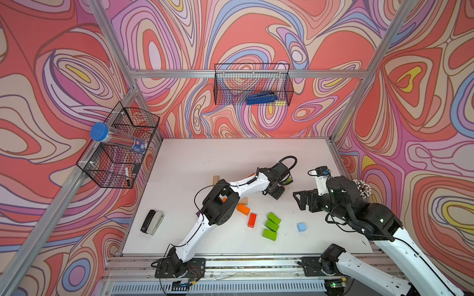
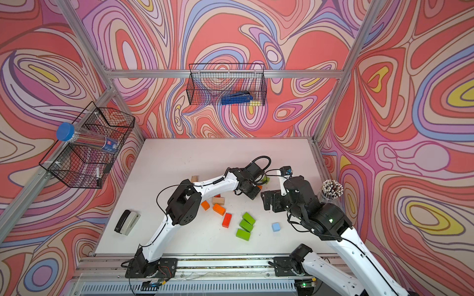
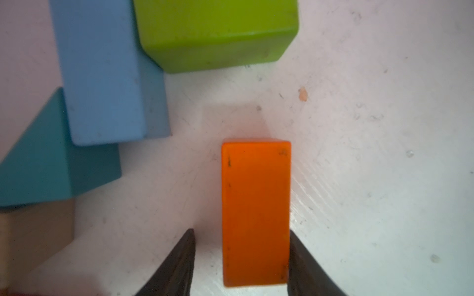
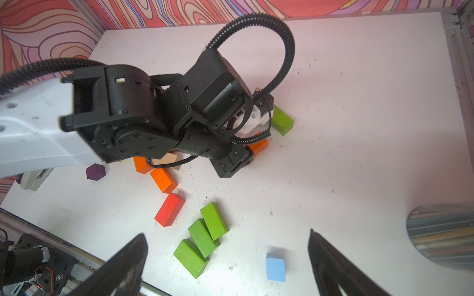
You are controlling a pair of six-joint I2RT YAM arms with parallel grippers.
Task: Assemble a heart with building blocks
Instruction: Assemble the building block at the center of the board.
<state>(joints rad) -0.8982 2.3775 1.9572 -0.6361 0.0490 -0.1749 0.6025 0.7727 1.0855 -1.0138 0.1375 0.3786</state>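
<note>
orange brick (image 3: 256, 212), light blue brick (image 3: 102, 71), lime green brick (image 3: 215, 33), teal wedge (image 3: 36, 164) (swirly pink-red walls (image 1: 256, 30))

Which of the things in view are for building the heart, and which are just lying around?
For the job: orange brick, light blue brick, teal wedge, three green bricks, red brick, purple cube, small light blue block.

Just lying about: stapler, cup of pencils, wire basket on the back wall.
</note>
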